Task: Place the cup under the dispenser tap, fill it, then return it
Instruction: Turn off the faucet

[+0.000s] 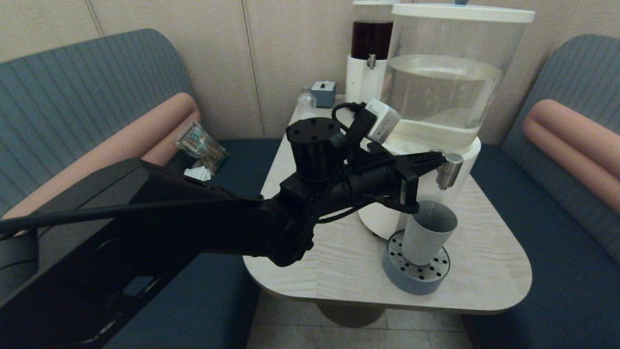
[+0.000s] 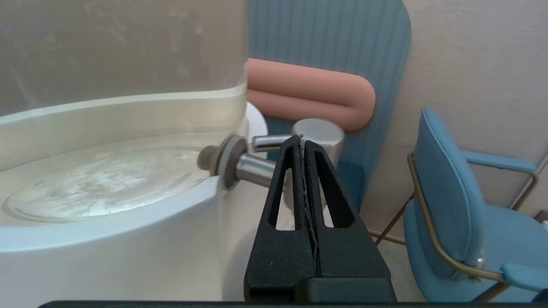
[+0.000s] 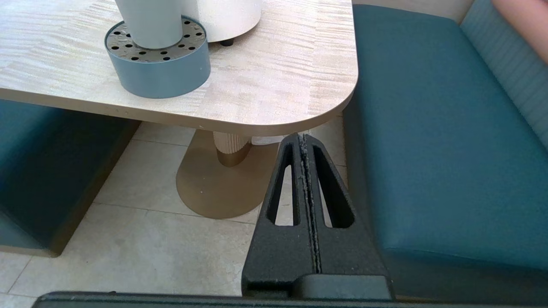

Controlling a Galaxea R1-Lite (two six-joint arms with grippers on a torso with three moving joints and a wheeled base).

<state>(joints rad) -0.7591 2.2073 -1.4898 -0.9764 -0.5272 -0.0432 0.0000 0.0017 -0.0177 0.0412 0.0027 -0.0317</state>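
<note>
Claw, left (image 2: 299,139): fingers pressed together, holding nothing, tips resting at the lever of the dispenser tap (image 1: 449,170). Claw, right (image 3: 303,139): fingers likewise together, hanging idle below the bench (image 3: 278,85) edge. Dispenser tank (image 1: 443,92): sitting on the bench. Drip tray (image 1: 415,271): carrying the cup (image 1: 428,231), standing under the nozzle. Risk: tips slipping off the lever, or overfilling the cup.
</note>
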